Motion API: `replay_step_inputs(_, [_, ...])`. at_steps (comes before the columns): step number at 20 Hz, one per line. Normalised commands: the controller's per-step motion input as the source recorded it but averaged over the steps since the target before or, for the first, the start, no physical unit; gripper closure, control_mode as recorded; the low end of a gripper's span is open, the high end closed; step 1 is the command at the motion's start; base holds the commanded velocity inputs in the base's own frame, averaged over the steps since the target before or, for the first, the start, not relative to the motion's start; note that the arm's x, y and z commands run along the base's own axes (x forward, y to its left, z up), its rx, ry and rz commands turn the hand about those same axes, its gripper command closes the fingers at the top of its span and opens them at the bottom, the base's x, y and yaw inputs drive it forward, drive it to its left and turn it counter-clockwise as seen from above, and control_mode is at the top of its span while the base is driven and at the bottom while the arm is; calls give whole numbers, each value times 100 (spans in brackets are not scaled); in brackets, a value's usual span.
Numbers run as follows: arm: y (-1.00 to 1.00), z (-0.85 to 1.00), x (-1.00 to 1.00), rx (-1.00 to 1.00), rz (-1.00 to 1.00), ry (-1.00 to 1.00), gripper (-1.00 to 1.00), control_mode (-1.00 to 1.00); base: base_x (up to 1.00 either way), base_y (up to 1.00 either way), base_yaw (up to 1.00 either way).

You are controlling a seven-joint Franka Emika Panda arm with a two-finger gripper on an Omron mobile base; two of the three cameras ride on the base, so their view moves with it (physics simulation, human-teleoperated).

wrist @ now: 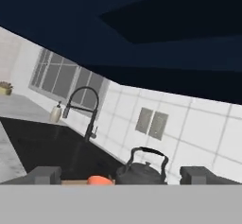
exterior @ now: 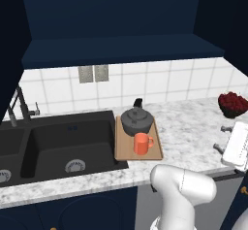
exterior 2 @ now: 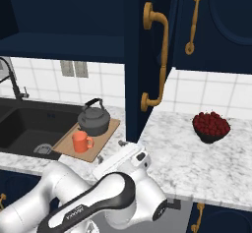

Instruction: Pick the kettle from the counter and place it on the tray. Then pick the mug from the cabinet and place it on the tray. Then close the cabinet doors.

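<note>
From the left base view, the kettle (exterior: 137, 120) and the mug (exterior: 142, 143) are being carried by the tray (exterior: 124, 151) on the counter (exterior: 189, 127), the mug nearer, just right of the sink (exterior: 53, 146); the cabinet (exterior: 121, 49) shelf is hanging above.

From the right base view, the cabinet door (exterior 2: 147, 55) is standing open right of the tray (exterior 2: 66, 146), with a fruit bowl (exterior 2: 211, 127) farther right.

In the hand view, the gripper (wrist: 125, 176) is being held spread wide and empty, the kettle (wrist: 142, 171) and mug (wrist: 100, 180) sitting beyond and between its fingertips (wrist: 45, 175).
</note>
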Motion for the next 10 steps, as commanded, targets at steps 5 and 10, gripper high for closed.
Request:
replay_step_inputs(5, [-55, 62, -15, 0, -19, -5, -100, -100, 0, 0, 0])
replay_step_inputs(10, [-47, 53, -9, 2, -19, -2, -100, -100, 0, 0, 0])
